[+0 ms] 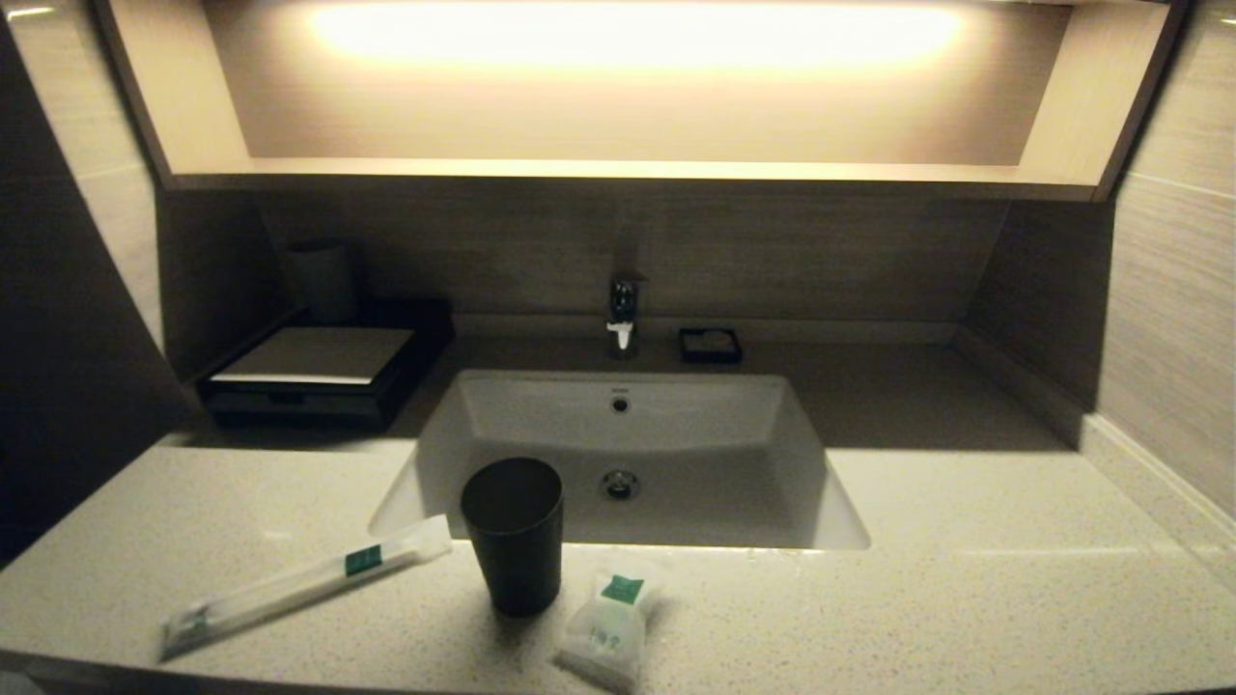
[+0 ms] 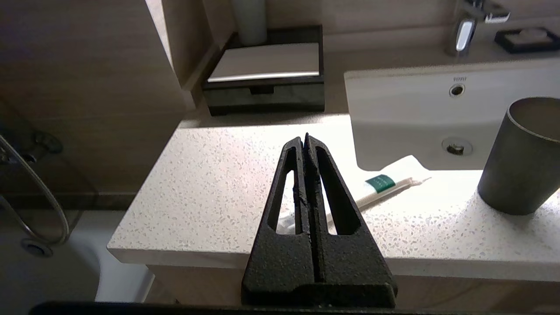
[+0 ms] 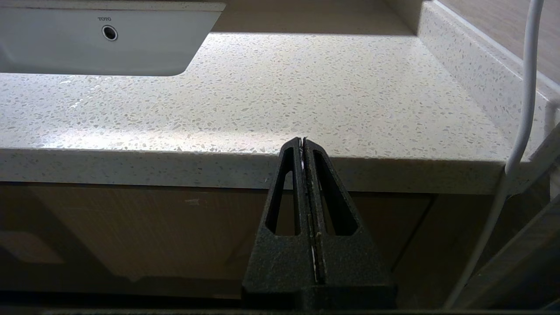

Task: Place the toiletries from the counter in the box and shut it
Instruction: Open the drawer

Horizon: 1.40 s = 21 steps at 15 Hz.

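Pinched-together fingers of my left gripper (image 2: 306, 139) hover over the long, clear-plastic, green-labelled stick packet (image 2: 385, 188), lying slantwise just beyond them.

Head cam sits high, looks forward and down across the bench (image 1: 966, 598) to the back wall, whole basin (image 1: 618, 454) in frame. Left wrist cam sits low at the bench's front edge, close in, facing the box (image 2: 267, 81) and basin. Right wrist cam sits a little above the edge, sees the bench's front edge and basin corner. All three share the basin.
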{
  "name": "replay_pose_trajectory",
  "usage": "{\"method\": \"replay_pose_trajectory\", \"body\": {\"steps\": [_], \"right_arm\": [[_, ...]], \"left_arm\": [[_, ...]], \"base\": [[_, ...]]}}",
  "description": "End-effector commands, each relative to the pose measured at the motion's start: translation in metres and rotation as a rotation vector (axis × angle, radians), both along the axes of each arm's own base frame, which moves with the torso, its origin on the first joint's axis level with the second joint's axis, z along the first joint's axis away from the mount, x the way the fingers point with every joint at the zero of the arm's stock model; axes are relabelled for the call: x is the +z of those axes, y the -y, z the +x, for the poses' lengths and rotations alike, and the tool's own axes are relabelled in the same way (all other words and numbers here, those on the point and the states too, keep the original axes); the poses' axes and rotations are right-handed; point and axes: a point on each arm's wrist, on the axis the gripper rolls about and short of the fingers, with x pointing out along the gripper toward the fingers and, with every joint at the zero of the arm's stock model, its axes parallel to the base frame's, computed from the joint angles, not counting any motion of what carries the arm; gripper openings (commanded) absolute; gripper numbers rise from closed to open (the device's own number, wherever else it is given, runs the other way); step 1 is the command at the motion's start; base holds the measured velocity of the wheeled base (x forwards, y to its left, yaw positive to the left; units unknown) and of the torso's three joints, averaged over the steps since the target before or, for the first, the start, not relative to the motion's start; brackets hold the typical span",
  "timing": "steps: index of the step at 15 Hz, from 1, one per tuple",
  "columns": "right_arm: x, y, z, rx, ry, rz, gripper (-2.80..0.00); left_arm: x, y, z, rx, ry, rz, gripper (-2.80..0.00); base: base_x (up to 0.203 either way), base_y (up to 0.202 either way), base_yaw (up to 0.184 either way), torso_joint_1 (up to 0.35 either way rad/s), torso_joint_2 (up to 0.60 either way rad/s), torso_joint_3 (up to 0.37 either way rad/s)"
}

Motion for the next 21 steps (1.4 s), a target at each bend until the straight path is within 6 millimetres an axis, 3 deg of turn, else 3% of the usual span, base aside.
{"method": "replay_pose_trajectory", "body": {"steps": [1,21], "right_arm": [[0.0,0.0,0.0,0.001,-0.002,-0.001,-2.8],[0.0,0.0,0.0,0.001,-0.002,-0.001,-2.8]], "left_arm": [[0.001,0.0,0.008,0.001,-0.033,0.0,-2.8],[-0.003,-0.001,0.041,0.03,-0.152,0.001,-2.8]], "base": [[0.0,0.0,0.0,0.0,0.0,0.0],[0.0,0.0,0.0,0.0,0.0,0.0]]}}
